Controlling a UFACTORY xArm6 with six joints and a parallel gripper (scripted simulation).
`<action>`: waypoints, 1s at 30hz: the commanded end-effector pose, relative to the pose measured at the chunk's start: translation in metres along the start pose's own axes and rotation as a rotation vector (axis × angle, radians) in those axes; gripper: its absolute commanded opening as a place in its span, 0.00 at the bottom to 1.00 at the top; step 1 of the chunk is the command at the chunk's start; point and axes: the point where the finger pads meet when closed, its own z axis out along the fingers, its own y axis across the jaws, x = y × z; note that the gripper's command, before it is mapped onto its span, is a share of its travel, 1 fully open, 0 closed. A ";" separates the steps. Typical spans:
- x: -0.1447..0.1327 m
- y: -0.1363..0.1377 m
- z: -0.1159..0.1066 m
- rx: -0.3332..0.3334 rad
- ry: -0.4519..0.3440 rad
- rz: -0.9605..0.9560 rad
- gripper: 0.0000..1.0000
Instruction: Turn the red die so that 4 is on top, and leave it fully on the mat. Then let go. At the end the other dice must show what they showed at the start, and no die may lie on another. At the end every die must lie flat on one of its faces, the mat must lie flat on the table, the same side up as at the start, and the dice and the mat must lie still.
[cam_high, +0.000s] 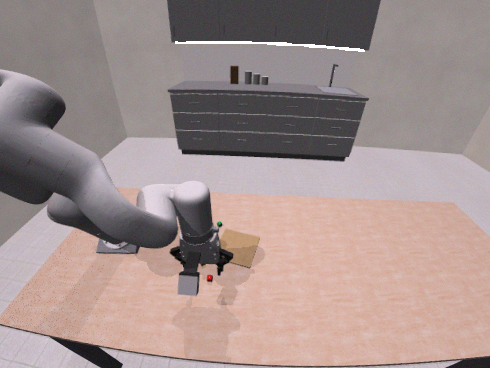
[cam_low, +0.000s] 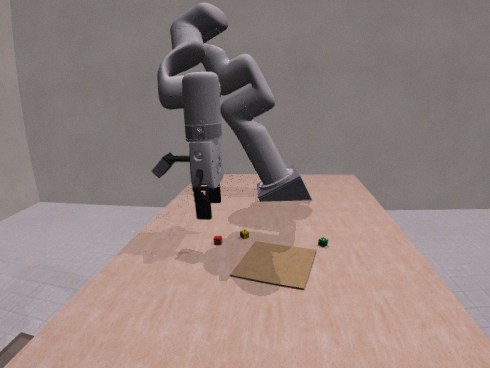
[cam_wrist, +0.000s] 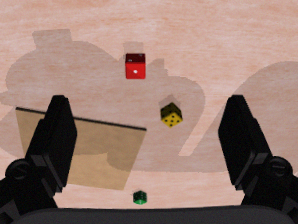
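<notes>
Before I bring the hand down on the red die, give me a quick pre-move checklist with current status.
1. Hand open and holding nothing: ok.
2. Red die apart from the yellow die: ok.
3. Red die on the mat: not ok, it sits on the bare table.
4. Hand centred over the red die: not ok, the die lies ahead of the fingers in the wrist view.
5. Red die's top number: cannot tell.
6. Green die off the mat, away from the hand: ok.

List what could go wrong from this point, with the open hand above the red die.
1. The yellow die lies close beside the red die; wide-open fingers of the hand coming down might nudge it and change its top face.
2. The red die sits on bare table, off the mat, so it may tumble in carrying and end with a wrong face up.
</notes>
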 end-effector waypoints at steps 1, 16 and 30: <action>0.003 -0.009 0.030 0.012 0.006 0.003 1.00; 0.003 -0.009 0.042 0.012 0.006 0.003 1.00; 0.003 -0.009 0.042 0.012 0.006 0.003 1.00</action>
